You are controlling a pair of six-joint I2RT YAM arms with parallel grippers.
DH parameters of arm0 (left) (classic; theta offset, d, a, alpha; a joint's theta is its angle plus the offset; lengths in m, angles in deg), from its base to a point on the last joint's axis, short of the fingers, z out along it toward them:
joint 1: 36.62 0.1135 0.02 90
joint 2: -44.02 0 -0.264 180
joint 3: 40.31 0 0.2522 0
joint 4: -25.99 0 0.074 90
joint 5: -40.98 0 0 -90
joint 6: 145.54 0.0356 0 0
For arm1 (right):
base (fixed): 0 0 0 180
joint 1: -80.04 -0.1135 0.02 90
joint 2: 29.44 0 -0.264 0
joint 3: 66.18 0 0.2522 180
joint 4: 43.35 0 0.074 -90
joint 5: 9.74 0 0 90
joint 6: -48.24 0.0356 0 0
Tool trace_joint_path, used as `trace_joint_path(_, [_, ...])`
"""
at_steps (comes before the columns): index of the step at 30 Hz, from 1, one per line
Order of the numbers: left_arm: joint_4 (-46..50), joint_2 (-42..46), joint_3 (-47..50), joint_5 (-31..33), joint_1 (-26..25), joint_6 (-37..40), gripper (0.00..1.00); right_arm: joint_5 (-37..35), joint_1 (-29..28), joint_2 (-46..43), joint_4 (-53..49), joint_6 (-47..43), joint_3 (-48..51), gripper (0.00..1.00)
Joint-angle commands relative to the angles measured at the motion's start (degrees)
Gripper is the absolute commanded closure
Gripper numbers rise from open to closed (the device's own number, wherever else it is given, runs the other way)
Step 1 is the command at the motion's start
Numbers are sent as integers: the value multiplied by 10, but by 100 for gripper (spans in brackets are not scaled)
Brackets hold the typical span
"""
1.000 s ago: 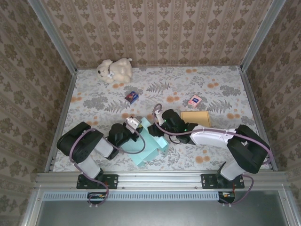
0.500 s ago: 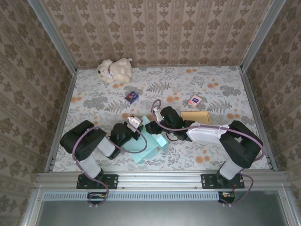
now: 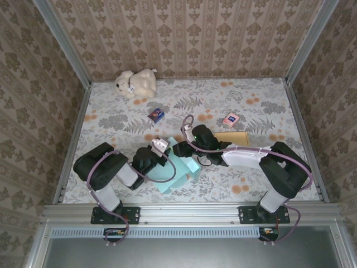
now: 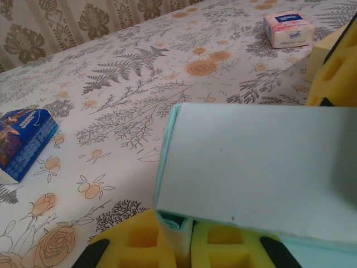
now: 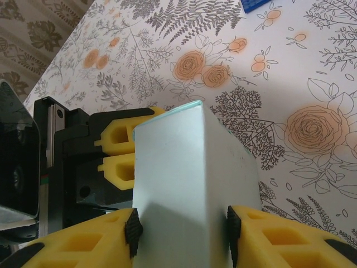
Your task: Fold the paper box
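Note:
The paper box (image 3: 179, 172) is pale teal, partly folded, and lies on the flowered table between the two arms. In the left wrist view my left gripper (image 4: 187, 230) is shut on a thin upright wall of the box (image 4: 262, 162), with its yellow fingers (image 4: 134, 243) pressed against both sides. In the right wrist view my right gripper (image 5: 183, 234) is part open around a raised corner of the box (image 5: 189, 178), its dark pads (image 5: 133, 231) touching both faces. From above, the left gripper (image 3: 164, 157) and right gripper (image 3: 179, 151) meet at the box's far end.
A plush bear (image 3: 136, 82) sits at the back left. A small blue packet (image 3: 156, 115) and a pink packet (image 3: 231, 119) lie mid-table. A flat brown card (image 3: 232, 138) lies just behind the right arm. Metal rails (image 3: 72, 139) edge the table.
The right arm has moved slightly left, its gripper still at the box's far end. The left arm has edged slightly right with the box.

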Motion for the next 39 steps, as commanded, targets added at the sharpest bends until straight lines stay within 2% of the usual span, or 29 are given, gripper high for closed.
trace_joint_path(1, [13, -16, -22, -84, -29, 23, 97, 74, -18, 17, -30, -4, -31, 52])
trace_joint_path(10, [13, -14, -24, -79, -34, 22, 98, 55, -19, 61, -46, -6, -68, 51])
trace_joint_path(18, [13, -23, -35, 13, -36, -8, 99, 140, -19, 63, 25, 35, -43, 53])
trace_joint_path(23, [13, -24, -37, 35, -36, -24, 100, 146, -19, 52, 27, 42, -32, 52])
trace_joint_path(25, [13, -20, -35, 35, -37, -29, 100, 126, -19, 43, 14, 35, -31, 53])
trace_joint_path(32, [13, 7, -5, 49, -38, -46, 100, -33, -19, -39, -92, -35, -35, 52])
trace_joint_path(39, [13, 31, 19, 115, -38, -73, 100, -136, -25, -120, -173, -78, -40, 51])
